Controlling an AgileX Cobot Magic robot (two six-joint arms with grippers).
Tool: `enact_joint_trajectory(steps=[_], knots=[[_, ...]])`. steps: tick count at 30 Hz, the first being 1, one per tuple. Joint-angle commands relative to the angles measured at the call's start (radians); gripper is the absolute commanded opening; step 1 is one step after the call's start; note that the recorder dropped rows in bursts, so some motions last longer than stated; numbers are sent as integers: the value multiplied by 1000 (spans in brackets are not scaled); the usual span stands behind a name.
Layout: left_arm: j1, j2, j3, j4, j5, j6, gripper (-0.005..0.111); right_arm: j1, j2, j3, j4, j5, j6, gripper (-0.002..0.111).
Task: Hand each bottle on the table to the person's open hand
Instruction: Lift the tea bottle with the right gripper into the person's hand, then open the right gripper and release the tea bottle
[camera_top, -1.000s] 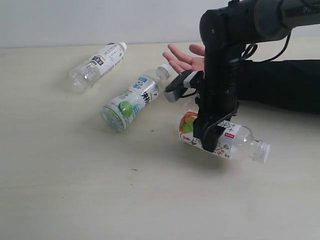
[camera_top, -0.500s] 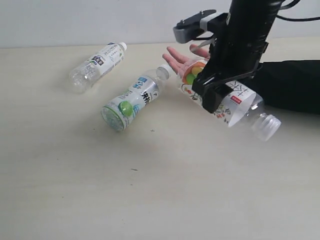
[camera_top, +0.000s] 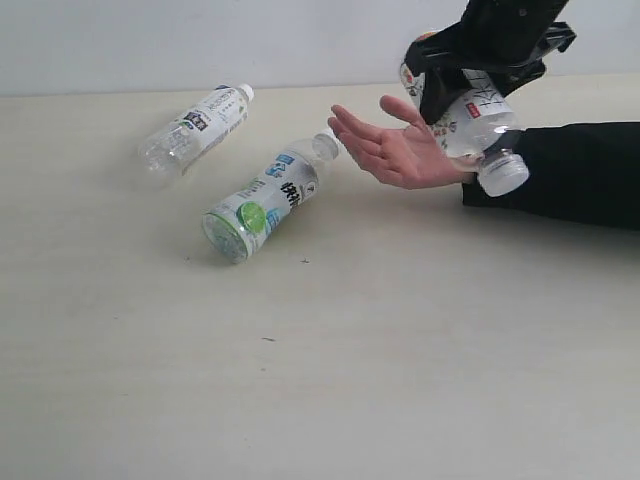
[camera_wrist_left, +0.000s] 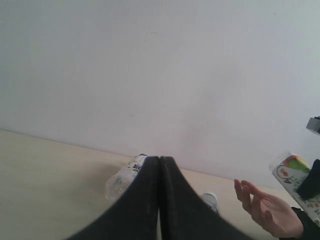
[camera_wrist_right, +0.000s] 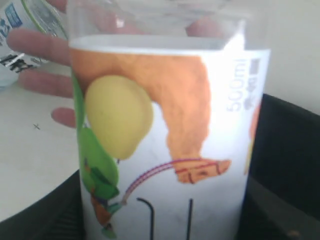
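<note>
Exterior, right hand: the right hand (camera_top: 466, 84) was up off the table (camera_top: 350, 380) and clamped across the middle of the fruit-label bottle (camera_top: 488, 112).
Exterior, bottle in the grip: it was tilted, white cap lowest, just above the wrist end of the person's open palm (camera_top: 405, 152); whether it touched the skin, I could not tell.
Exterior, on the table: the green-label bottle (camera_top: 262, 200) lay on its side, cap near the person's fingertips. The far bottle (camera_top: 195, 128) lay well apart from the palm.
Exterior, sleeve: a black sleeve (camera_top: 570, 180) lay along the table behind the palm.
Left wrist, left hand: the left hand (camera_wrist_left: 159, 200) had both black fingers pressed together, with nothing between them. It hung idle above the table.
Right wrist, label: glossy wrap with yellow and orange fruit, filling the view, palm behind it.
Right wrist, material: thin clear plastic, round body, smooth sides.
Handling, my judgement: it looked empty, so it should be light and a little springy, and it should dent under a hard squeeze.
Handling, grip: the film was probably slick, so the labelled middle was the place to hold, leaving cap and base for the person.
</note>
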Motion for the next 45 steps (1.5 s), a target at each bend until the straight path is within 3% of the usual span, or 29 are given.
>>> enact_joint_trajectory(steps=[1, 9, 13, 16, 18, 21, 28, 33, 38, 42, 45], knots=[[1, -5, 3, -5, -10, -3, 0, -5, 87, -82, 63, -5, 4, 0], [1, -5, 3, -5, -10, -3, 0, -5, 186, -148, 65, -7, 7, 4], [1, -5, 3, -5, -10, -3, 0, -5, 186, -148, 65, -28, 7, 35], [1, -5, 3, -5, -10, -3, 0, -3, 186, -148, 65, -28, 7, 68], [1, -5, 3, -5, -10, -3, 0, -3, 186, -148, 65, -28, 0, 80], [1, -5, 3, -5, -10, -3, 0, -3, 186, -148, 75, -36, -2, 85], [1, -5, 3, -5, -10, -3, 0, -3, 124, -149, 74, -52, -47, 85], [1, -5, 3, -5, -10, -3, 0, -3, 47, -147, 75, -15, -91, 78], [1, -5, 3, -5, -10, -3, 0, -8, -69, -52, 94, 1, -134, 39], [1, -5, 3, -5, -10, -3, 0, -10, -221, 148, 96, -89, -134, 8], [1, -5, 3, -5, -10, -3, 0, -10, -356, 325, 124, -246, -129, 0]])
